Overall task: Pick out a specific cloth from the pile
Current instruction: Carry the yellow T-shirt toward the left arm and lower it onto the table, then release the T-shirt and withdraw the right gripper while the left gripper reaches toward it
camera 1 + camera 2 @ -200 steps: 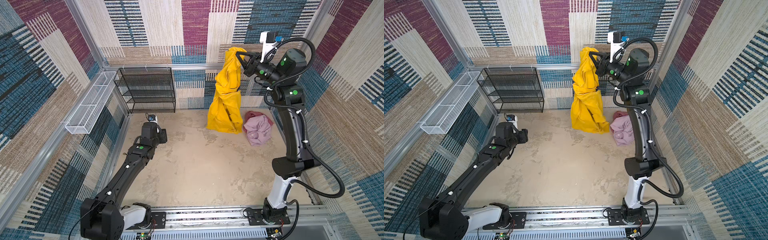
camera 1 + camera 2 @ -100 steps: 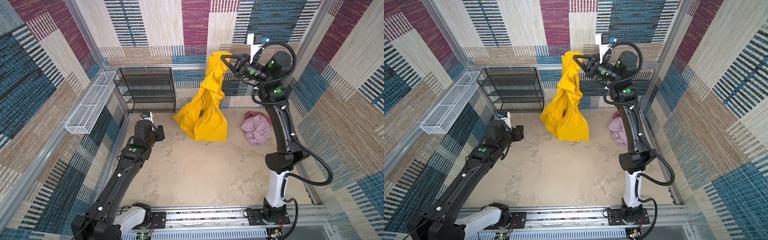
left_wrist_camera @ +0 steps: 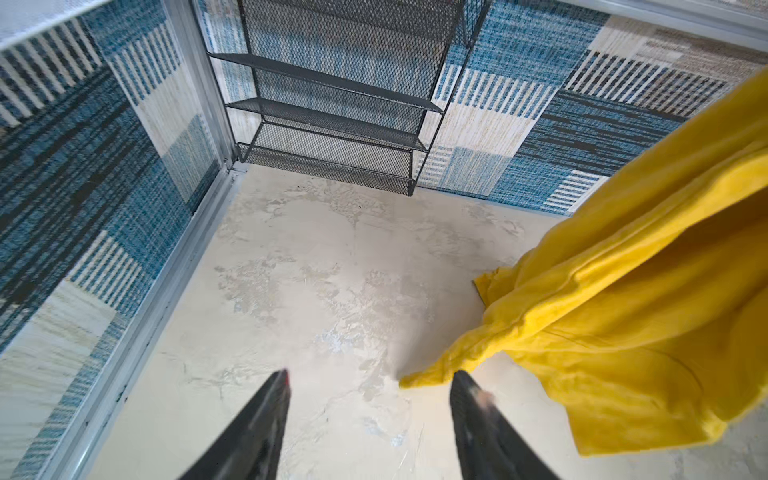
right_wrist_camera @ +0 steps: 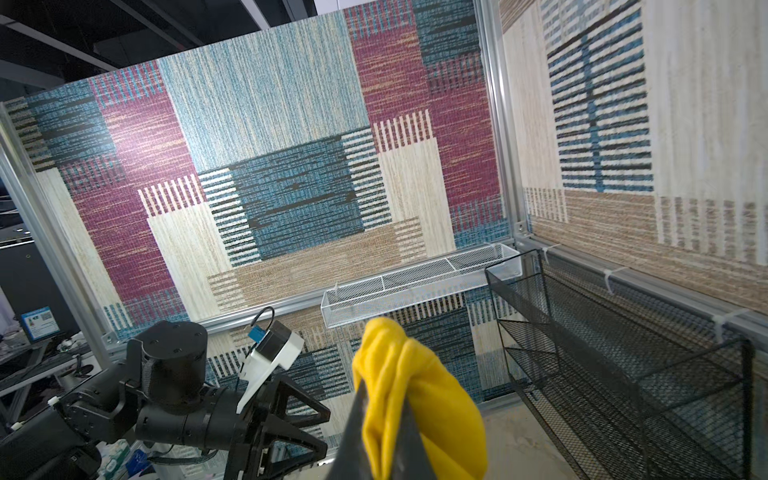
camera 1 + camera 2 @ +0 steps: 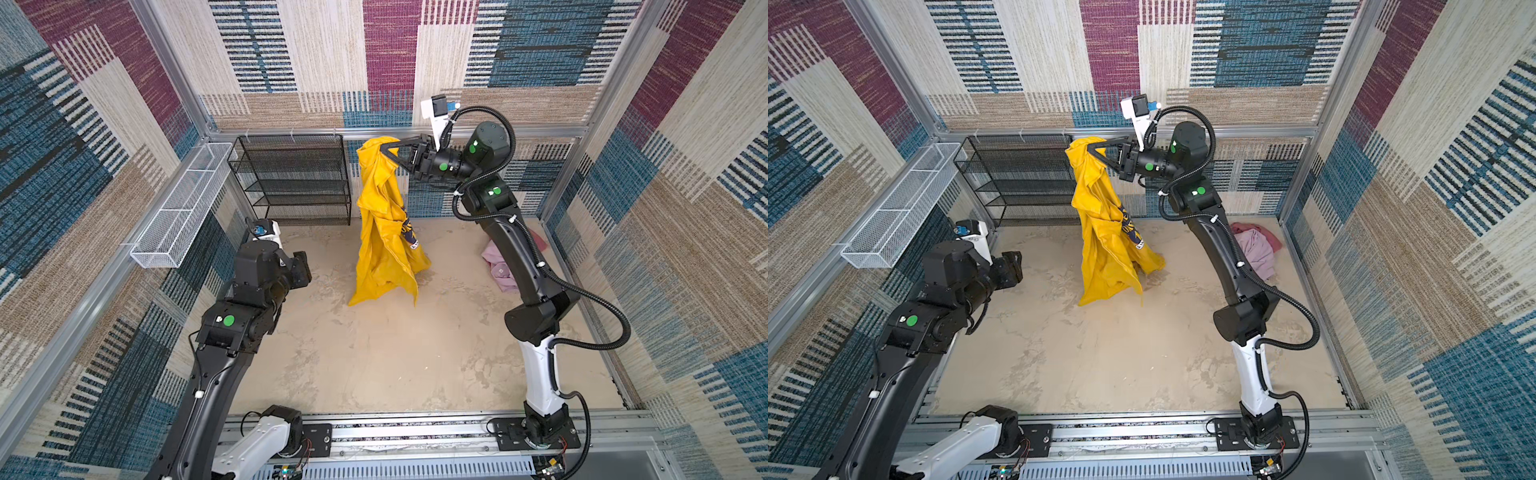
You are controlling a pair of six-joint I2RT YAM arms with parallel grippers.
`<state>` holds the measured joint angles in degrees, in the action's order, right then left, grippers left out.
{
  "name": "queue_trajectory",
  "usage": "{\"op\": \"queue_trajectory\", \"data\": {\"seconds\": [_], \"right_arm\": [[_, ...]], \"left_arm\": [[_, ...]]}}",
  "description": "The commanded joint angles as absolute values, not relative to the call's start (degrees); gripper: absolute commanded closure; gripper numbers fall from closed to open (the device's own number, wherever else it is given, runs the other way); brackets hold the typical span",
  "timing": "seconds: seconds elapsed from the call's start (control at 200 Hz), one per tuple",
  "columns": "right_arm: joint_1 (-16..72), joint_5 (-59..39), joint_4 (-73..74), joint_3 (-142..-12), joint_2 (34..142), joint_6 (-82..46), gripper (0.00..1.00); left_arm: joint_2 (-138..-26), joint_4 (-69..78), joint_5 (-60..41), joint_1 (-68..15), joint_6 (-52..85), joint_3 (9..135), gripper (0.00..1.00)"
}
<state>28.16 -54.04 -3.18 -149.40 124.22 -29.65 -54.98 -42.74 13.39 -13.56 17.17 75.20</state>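
Got the right gripper (image 5: 384,146) way up high on a raised arm, wrist level, clamped tight on the cloth (image 5: 382,249). Got the left gripper (image 3: 370,378) down low, arm folded, jaws parted, holding nothing.

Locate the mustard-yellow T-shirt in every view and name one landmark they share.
In a top view: the mustard-yellow T-shirt hangs mid-picture, right of the black wire-mesh shelf rack.
In a top view: T-shirt left of centre, right of the rack.
Left wrist view: T-shirt drapes beside the open left tool, rack beyond.
Right wrist view: T-shirt bunched in the shut right tool, rack alongside.
Shared landmark: the rack.
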Motion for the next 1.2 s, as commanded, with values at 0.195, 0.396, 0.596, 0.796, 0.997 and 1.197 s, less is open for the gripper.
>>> {"op": "queue_trajectory", "data": {"seconds": [0.195, 0.396, 0.596, 0.796, 0.997, 1.197], "right_arm": [[35.6, -53.7, 2.95, -151.12, 131.34, -30.06, 1.0], [39.72, -51.67, 1.82, -149.75, 136.94, -28.76, 1.0], [44.16, -46.32, -1.2, -147.28, 144.57, -25.2, 1.0], [47.38, -41.38, -2.32, -145.42, 151.89, -23.52, 1.0], [48.77, -36.03, -2.66, -140.82, 153.63, -21.43, 0.97], [49.09, -29.14, -4.5, -134.51, 150.23, -19.1, 0.56]], "left_arm": [[-51.27, -53.87, 16.41, -13.5, 17.14, 79.63, 0.35], [-49.18, -58.24, 18.34, -13.49, 16.44, 82.18, 0.35], [-48.43, -60.58, 18.77, -13.51, 16.09, 83.22, 0.35], [-48.69, -60.62, 17.87, -13.51, 16.19, 82.83, 0.35], [-49.68, -60.37, 16.99, -13.52, 16.52, 81.94, 0.35], [-50.03, -58.51, 16.47, -13.53, 16.83, 79.97, 0.35]]}}
